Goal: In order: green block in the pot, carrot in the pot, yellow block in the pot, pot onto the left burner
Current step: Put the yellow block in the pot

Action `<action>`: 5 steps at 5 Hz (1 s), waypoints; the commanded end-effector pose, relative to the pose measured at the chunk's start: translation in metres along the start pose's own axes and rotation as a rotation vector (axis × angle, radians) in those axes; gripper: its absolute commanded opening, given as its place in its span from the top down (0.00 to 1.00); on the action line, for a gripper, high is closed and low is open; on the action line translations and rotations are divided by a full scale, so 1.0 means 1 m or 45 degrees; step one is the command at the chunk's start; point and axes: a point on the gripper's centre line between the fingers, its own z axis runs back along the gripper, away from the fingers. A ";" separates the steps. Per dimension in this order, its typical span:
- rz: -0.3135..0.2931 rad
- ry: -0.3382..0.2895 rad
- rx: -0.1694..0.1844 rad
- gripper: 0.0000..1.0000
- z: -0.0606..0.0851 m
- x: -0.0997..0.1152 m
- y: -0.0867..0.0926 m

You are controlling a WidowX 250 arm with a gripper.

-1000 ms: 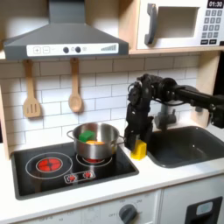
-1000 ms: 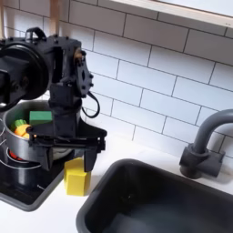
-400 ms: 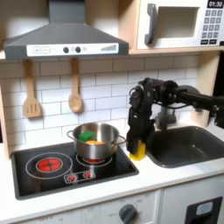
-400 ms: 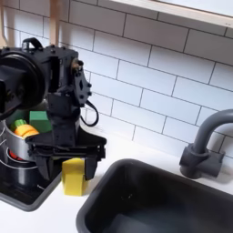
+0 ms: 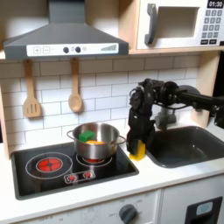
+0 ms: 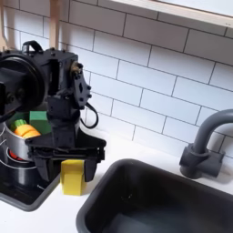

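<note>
White countertop (image 6: 55, 211) under the downward-pointing gripper (image 6: 72, 173), fingers (image 6: 91, 167) spread wide around the yellow block (image 6: 72, 177).

The first exterior view faces my toy kitchen head-on from well back, tiled wall at twelve o'clock. The second exterior view sits close over the white counter, looking across it. Both share my black gripper (image 5: 137, 144) (image 6: 69, 167) and the round shiny silver steel pot (image 5: 94, 145) (image 6: 17, 142).
</note>
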 end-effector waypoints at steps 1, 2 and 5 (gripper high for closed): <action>-0.003 -0.002 -0.003 0.00 -0.004 0.002 -0.001; -0.022 0.007 0.012 0.00 -0.009 0.004 -0.002; -0.021 0.035 0.011 0.00 -0.020 0.001 0.000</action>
